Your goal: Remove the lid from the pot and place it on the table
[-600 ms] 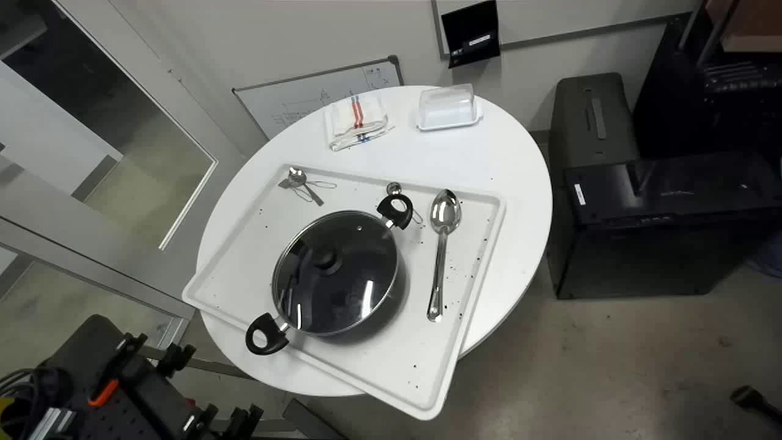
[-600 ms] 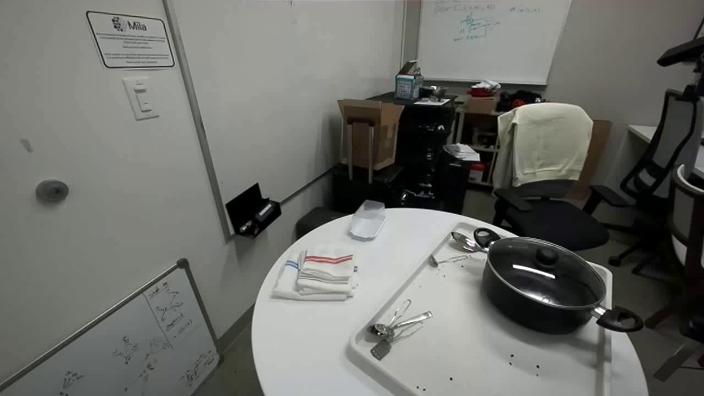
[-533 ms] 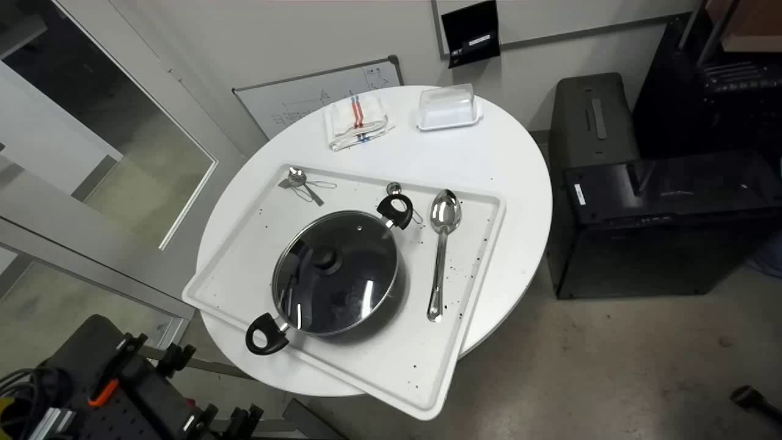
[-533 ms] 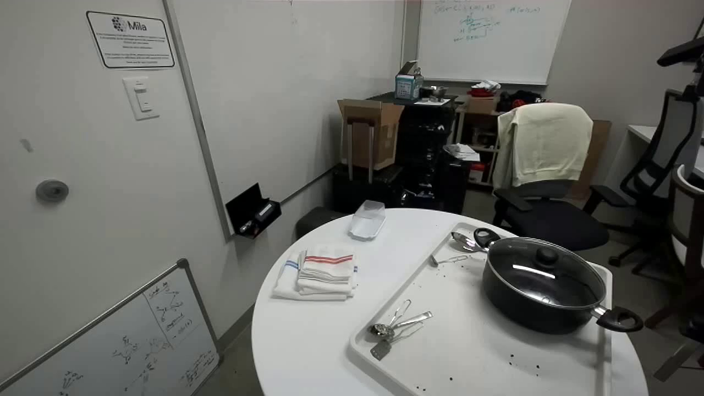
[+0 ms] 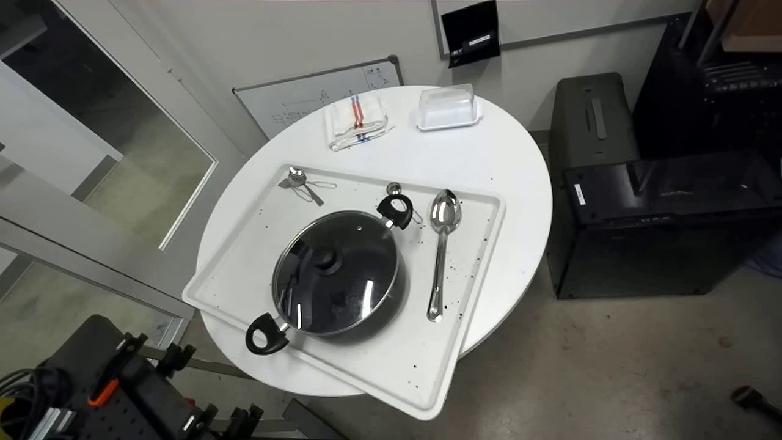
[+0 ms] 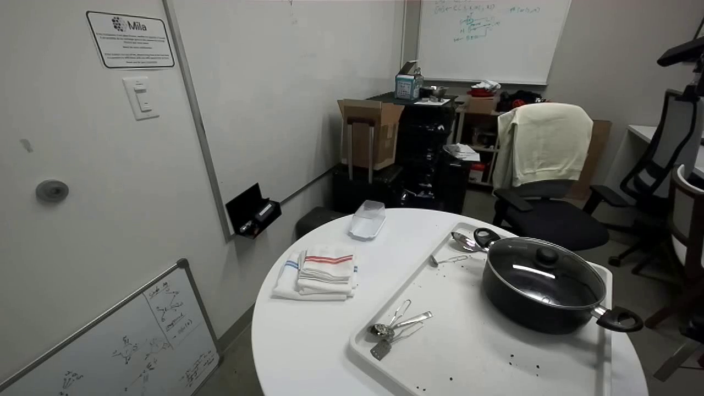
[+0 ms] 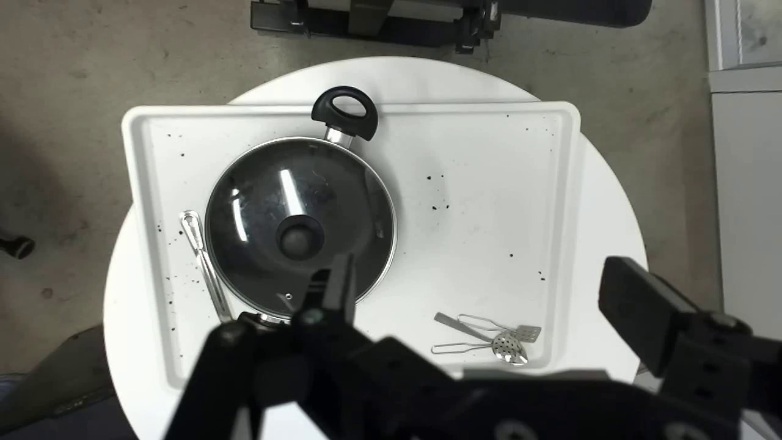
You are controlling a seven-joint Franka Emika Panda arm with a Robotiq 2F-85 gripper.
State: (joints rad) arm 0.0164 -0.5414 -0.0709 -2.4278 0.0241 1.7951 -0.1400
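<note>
In both exterior views, nothing that I can see has moved, turned, come or gone since a moment ago. From the wrist view, I cannot tell if anything has changed.

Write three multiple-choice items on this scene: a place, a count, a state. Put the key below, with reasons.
1. Where are the folded cloths?
A) on the table, outside the tray
B) inside the tray
C) under the table

2. How many loop handles has the pot?
A) one
B) four
C) two

3. How does the pot stand?
A) tipped over
B) covered by its lid
C) uncovered

1 A: both exterior views show them beyond the tray.
2 C: one juts from each side in both exterior views.
3 B: the glass lid sits on it in both exterior views.
</note>
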